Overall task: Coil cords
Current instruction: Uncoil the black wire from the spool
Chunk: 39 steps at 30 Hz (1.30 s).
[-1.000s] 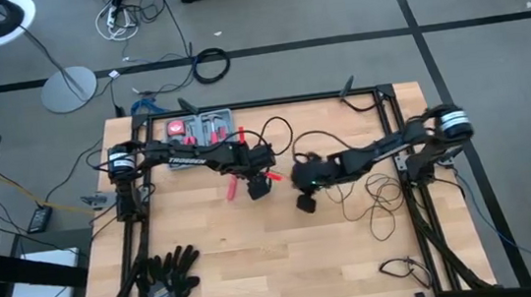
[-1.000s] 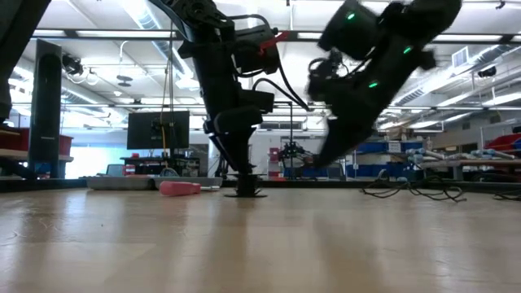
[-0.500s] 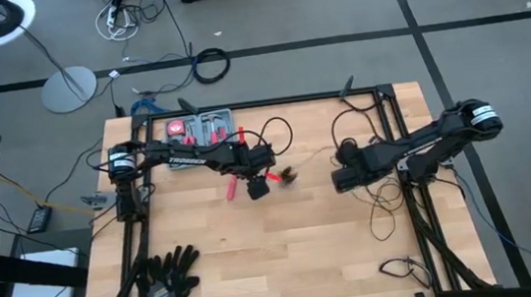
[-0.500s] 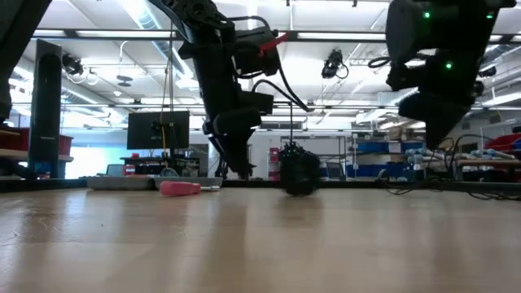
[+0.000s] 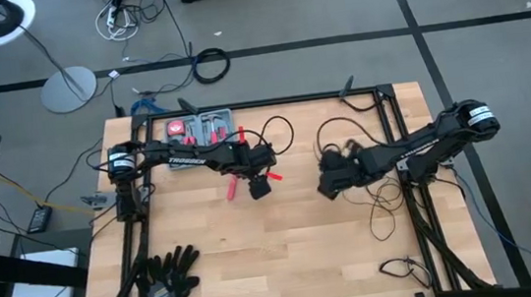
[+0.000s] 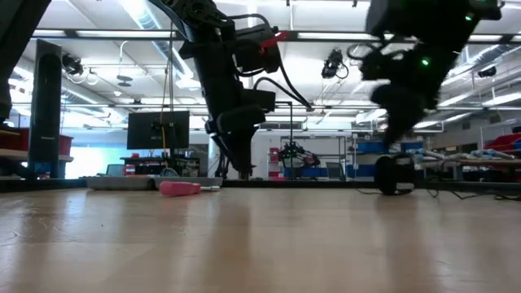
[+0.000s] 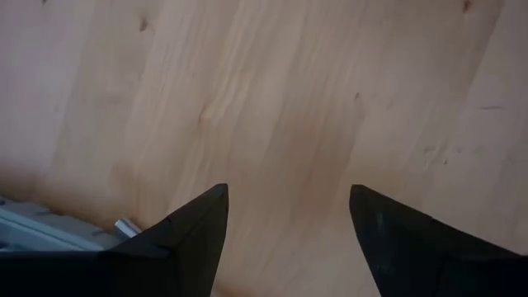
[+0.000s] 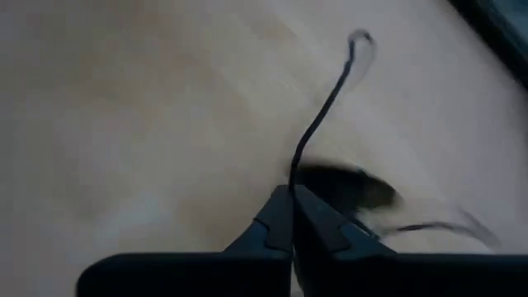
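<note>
Right gripper point(image 8: 290, 216): the two dark fingers point(image 8: 268, 227) are pressed together, pinching the cords point(image 8: 318, 124), whose thin black wire rises from between the tips and curves away over the wooden table point(image 8: 124, 107). A dark blurred shape, possibly the puck, lies on the table just beyond the fingertips; the right wrist view does not settle what it is. In the high view this gripper point(image 5: 331, 176) sits right of the table's middle, at the end of an arm reaching in from the right edge. The cords point(image 5: 381, 196) spread in loose loops between the gripper and the table's right edge. In the low view a small round black puck point(image 6: 395, 175) rests on the table below the right arm.

Left gripper point(image 7: 285, 216): the fingers point(image 7: 194, 223) stand apart, released, with only bare table point(image 7: 289, 99) between them. In the high view it point(image 5: 257, 181) hangs over the table left of centre, well apart from the cords.

A tray of tools point(image 5: 200, 128) lies near the far-left edge; black gloves point(image 5: 168, 272) lie at the near-left corner.
</note>
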Each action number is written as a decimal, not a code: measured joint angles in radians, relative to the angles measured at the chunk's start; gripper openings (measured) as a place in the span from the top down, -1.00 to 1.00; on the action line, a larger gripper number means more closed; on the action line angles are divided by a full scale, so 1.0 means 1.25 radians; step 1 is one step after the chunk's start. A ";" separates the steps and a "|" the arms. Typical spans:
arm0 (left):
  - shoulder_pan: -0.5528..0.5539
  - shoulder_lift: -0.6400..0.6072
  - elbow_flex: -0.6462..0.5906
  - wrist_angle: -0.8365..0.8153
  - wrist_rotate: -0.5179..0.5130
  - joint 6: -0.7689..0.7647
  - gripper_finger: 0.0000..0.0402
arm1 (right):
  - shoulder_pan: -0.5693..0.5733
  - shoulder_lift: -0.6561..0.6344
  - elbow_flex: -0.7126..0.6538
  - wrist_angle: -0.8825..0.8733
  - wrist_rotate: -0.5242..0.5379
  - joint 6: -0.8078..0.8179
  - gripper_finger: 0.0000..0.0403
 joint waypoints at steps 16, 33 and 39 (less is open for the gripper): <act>0.000 0.000 0.000 0.003 0.001 0.002 -0.28 | 0.001 0.000 0.000 0.444 -0.149 -0.423 0.98; 0.000 0.000 0.000 0.004 0.001 0.002 -0.28 | -0.007 0.000 0.000 0.198 0.012 -0.251 0.82; 0.000 0.000 0.000 0.010 0.001 0.002 -0.28 | -0.085 0.000 -0.006 0.172 0.091 -0.228 0.83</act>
